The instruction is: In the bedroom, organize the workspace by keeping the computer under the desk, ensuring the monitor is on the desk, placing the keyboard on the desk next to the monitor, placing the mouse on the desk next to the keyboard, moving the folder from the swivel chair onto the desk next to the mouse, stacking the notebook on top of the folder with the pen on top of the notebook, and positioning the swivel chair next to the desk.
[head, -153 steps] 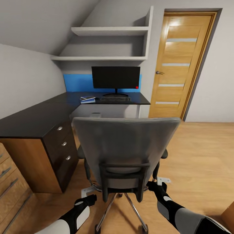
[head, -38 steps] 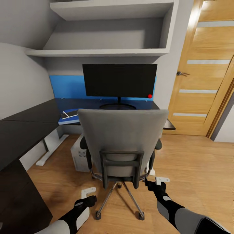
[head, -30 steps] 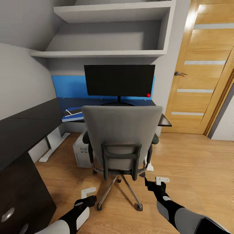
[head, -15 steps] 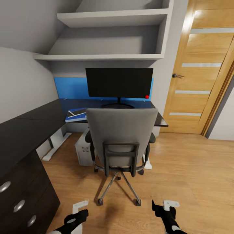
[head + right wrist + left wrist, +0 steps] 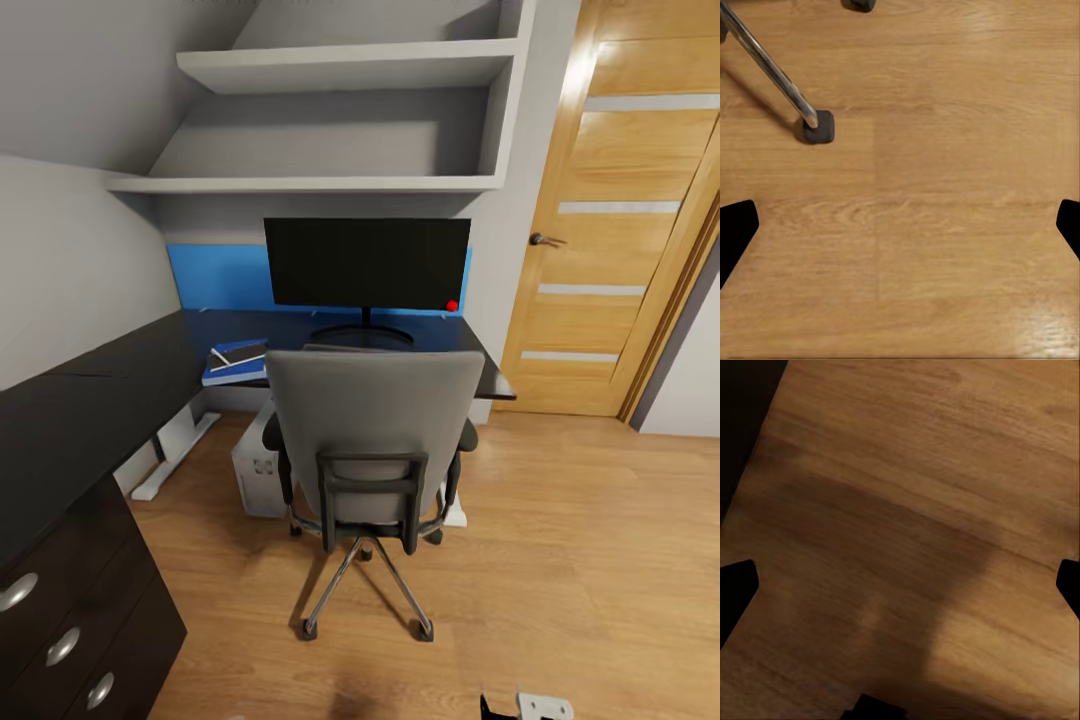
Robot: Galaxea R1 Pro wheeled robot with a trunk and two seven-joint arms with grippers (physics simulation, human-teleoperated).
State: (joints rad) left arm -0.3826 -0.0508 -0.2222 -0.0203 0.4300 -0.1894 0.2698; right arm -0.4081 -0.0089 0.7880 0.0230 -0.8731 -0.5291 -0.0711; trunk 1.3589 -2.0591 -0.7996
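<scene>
**Grippers wide over bare floor, chair at desk**

Left gripper (image 5: 900, 577) spread wide, empty, above wood floor (image 5: 930, 472). Right gripper (image 5: 900, 217) likewise wide and empty, near a swivel chair (image 5: 375, 440) castor (image 5: 818, 127). Beyond: chair tucked against desk (image 5: 90, 390); monitor (image 5: 366, 264) on top, notebook (image 5: 240, 354) on blue folder (image 5: 228, 374); computer (image 5: 256, 462) underneath.

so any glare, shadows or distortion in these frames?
Head view: wide-angle bending of the door, soft glare on the desk, faint chair shadow. Left wrist view: broad dark shadow across the floor. Right wrist view: evenly lit, slight sheen at one corner.
</scene>
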